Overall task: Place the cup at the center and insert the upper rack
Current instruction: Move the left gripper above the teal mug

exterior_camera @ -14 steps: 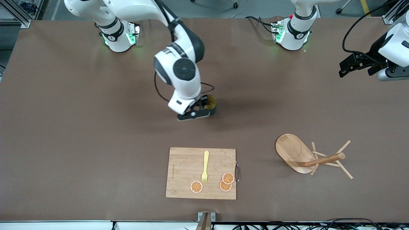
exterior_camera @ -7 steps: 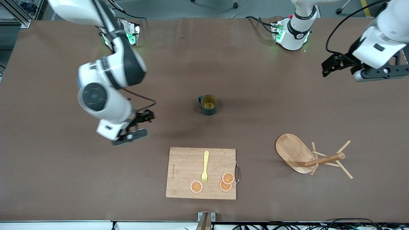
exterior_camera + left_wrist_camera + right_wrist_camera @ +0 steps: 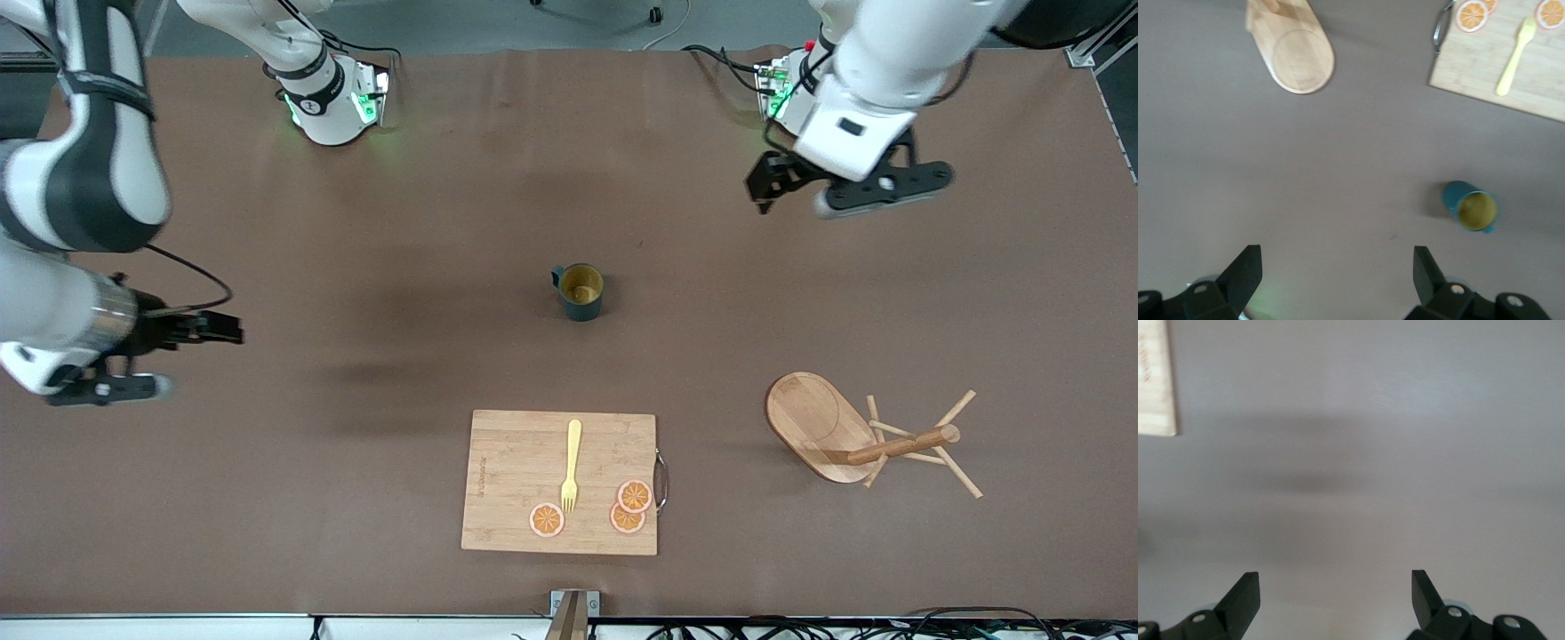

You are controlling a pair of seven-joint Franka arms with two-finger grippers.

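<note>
The cup [image 3: 581, 292] stands upright near the middle of the brown worktop [image 3: 267, 222], its yellow inside showing and its small handle pointing toward the right arm's end of the worktop. Nothing touches it.

The rack [image 3: 867, 440] stands upright, nearer to the front camera than the cup and toward the left arm's end of the worktop. Its oval base lies flat, and its pole rises from it with thin pegs branching off.

A cutting board [image 3: 524, 471] lies flat on the worktop, nearer to the front camera than the cup. On it are a yellow fork [image 3: 571, 465] and three orange slices [image 3: 628, 507].

The left tool [image 3: 766, 182] hangs in the air over bare worktop close to the left arm's base. Its fingers [image 3: 1239, 275] are spread wide and hold nothing. From the left wrist view, the cup [image 3: 1471, 207], the rack's base [image 3: 1294, 50] and a corner of the board [image 3: 1511, 57] all sit below it.

The right tool [image 3: 218, 329] hangs over bare worktop at the right arm's end, well apart from the cup. Its fingers [image 3: 1241, 599] are also spread apart and empty.
</note>
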